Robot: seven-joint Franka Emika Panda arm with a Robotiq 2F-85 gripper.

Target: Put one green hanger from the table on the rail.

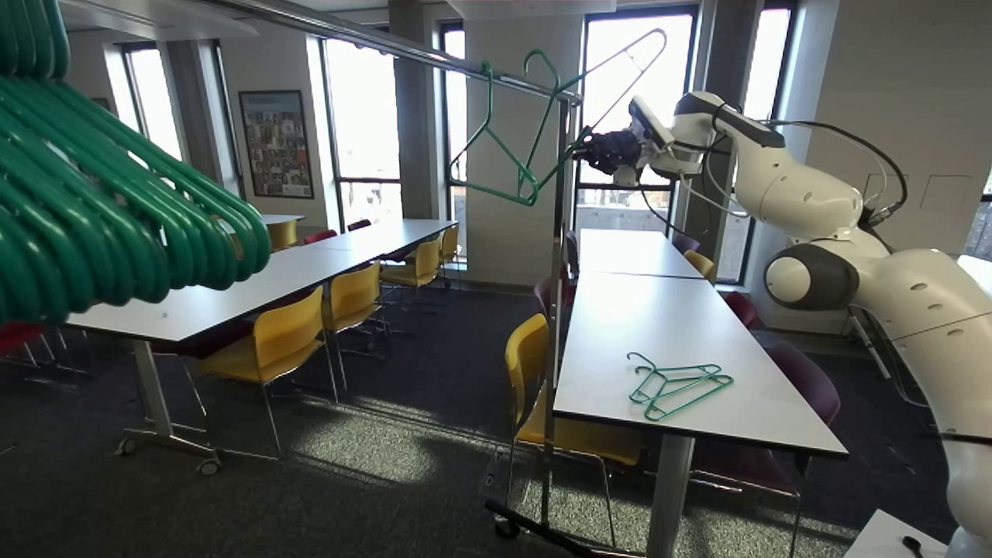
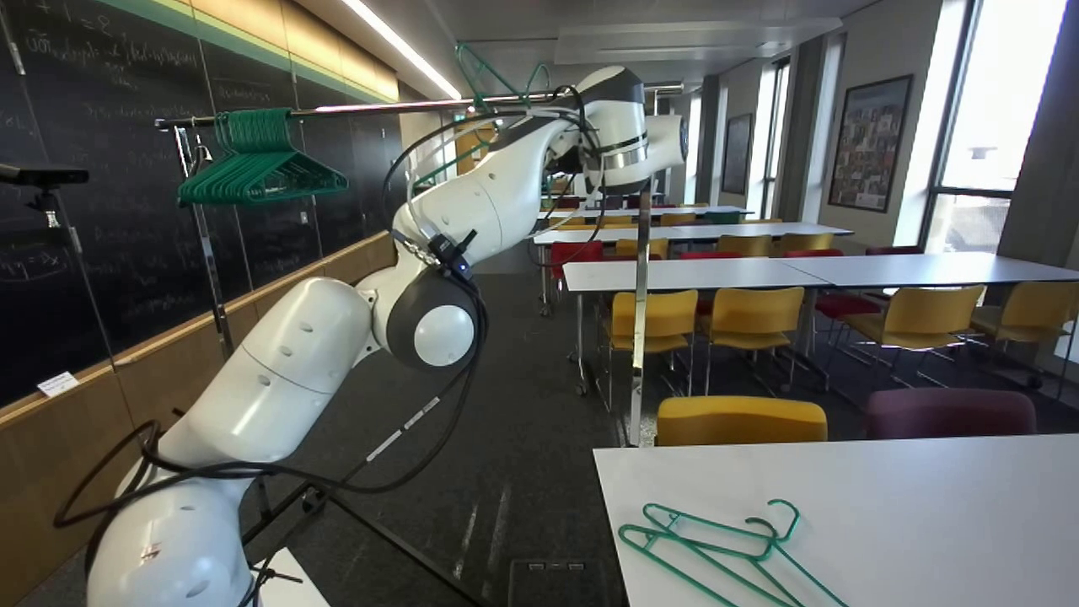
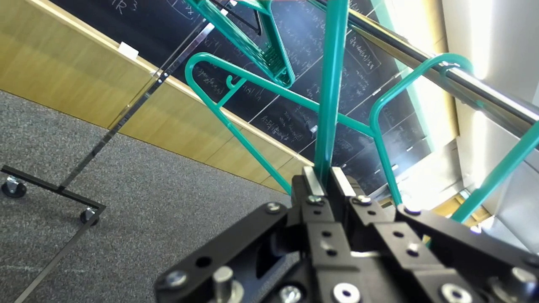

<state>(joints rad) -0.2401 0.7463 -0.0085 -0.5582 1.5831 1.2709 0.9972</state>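
My gripper (image 1: 580, 147) is shut on the bar of a green hanger (image 1: 544, 124), held tilted, one corner up high. The bar (image 3: 329, 92) runs up from between the fingertips (image 3: 323, 181) in the wrist view. The held hanger's hook is at the rail (image 1: 403, 49), near its end; I cannot tell whether it is around it. Another green hanger (image 3: 383, 155) hangs by its hook on the rail (image 3: 396, 40), beside the held one, and also shows in an exterior view (image 1: 490, 97). Two more green hangers (image 1: 690, 401) lie on the white table (image 1: 643, 310).
A bundle of green hangers (image 1: 116, 209) hangs further along the rail and shows in the exterior view (image 2: 261, 173). The rack's post (image 1: 555, 310) stands by the table with a yellow chair (image 1: 527, 349) behind. Another long table (image 1: 372, 248) with yellow chairs stands beyond.
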